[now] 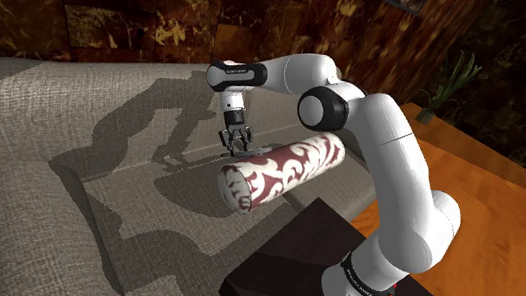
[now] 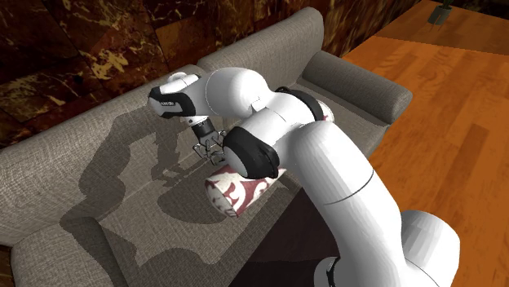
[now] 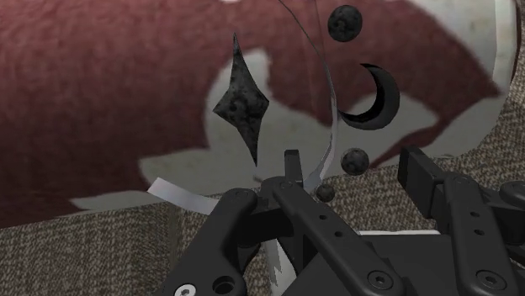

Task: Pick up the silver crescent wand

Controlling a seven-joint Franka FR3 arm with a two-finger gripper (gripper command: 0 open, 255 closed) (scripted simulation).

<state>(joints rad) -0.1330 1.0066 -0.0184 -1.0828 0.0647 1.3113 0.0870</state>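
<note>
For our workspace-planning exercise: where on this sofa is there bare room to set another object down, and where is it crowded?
Free: the sofa seat on the shoulder view's left, between the backrest and the front edge. Crowded: beside the patterned bolster, where the gripper is at the wand, close to the black stand.

A maroon-and-white bolster lies on the grey sofa

White arm (dark joints, black jaws)
</note>
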